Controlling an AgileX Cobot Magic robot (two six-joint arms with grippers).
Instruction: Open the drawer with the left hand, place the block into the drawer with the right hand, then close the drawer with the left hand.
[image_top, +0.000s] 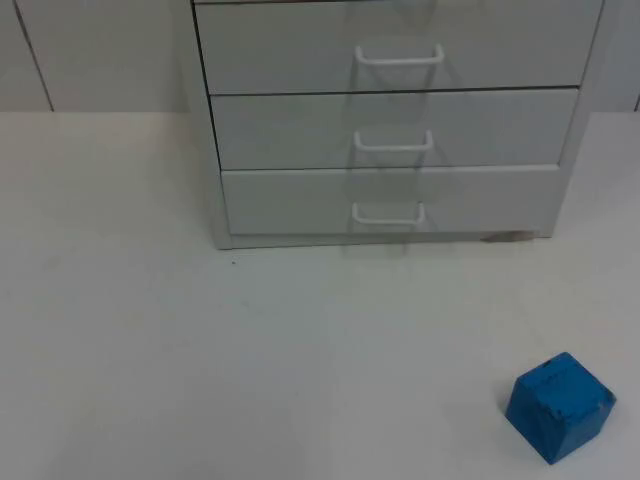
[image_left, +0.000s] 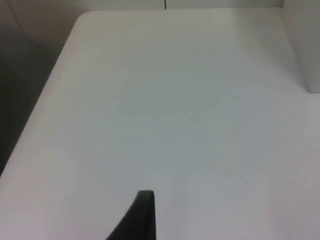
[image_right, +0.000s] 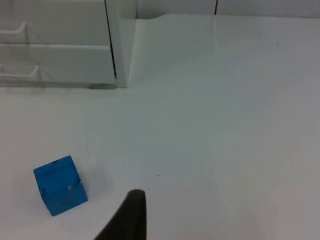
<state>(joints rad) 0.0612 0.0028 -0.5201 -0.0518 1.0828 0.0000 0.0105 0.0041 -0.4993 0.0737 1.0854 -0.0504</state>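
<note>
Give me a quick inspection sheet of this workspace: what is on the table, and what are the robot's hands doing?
Surface: white table top, a few tiny dark specks.
Job's things: grey three-drawer cabinet against the back, all drawers shut, each with a white handle; blue cube block on the table in front of the cabinet, toward the right arm's side, apart from it.
Clutter: nothing seen.
Grippers: left gripper, one black fingertip above bare table; right gripper, one black fingertip high above the table, not touching the block.
Cables: nothing seen.
Surroundings: grey partition wall behind the table.
</note>
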